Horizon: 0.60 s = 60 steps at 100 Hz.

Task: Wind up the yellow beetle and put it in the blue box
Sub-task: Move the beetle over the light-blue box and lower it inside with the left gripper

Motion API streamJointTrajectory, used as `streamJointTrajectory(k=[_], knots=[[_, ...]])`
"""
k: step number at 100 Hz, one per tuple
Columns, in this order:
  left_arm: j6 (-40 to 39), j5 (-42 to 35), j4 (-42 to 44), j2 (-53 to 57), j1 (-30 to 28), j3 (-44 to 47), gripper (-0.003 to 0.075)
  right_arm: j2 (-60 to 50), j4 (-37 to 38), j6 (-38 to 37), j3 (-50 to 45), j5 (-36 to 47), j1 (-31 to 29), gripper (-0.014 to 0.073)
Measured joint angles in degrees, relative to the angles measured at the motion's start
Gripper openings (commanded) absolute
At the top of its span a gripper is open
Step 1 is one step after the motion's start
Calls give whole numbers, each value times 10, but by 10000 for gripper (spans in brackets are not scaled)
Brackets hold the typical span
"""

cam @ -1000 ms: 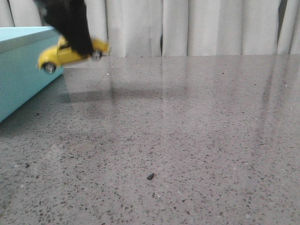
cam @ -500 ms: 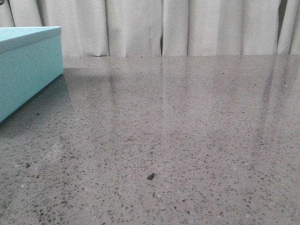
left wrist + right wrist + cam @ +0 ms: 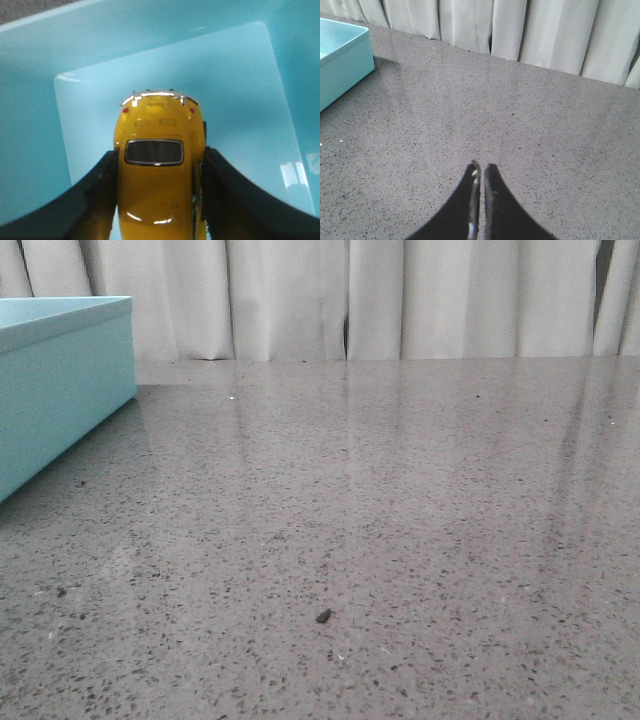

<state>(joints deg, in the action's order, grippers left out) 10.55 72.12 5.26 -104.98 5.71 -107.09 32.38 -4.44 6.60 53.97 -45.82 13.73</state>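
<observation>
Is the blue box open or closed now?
Open: the left gripper holds the yellow beetle over the blue box, whose inner floor shows.

A grey speckled stone tabletop [image 3: 400, 540] stretches wide and glossy; pale pleated curtains [image 3: 400, 300] hang behind — their folds mirrored faintly in its sheen.

I see a grey speckled stone table [image 3: 400, 500] with a glossy finish that mirrors the pale curtain behind it. I note the blue box [image 3: 60, 380] resting directly on it at the far left; its far right corner stands out and its side casts a soft shadow on the stone just beside it. Well apart from the box, nearer the camera, one small dark speck [image 3: 322, 617] lies on the surface. I cannot tell what it is.
</observation>
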Motion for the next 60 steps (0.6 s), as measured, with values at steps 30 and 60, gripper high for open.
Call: streamJointTrajectory(k=[30, 60], knots=[[-3, -3, -12, -59, -1, 2, 149, 0, 0, 0, 0, 1, 0, -49], [-8, -10, -6, -64, -1, 61, 215, 0, -4, 0, 0, 1, 0, -49]])
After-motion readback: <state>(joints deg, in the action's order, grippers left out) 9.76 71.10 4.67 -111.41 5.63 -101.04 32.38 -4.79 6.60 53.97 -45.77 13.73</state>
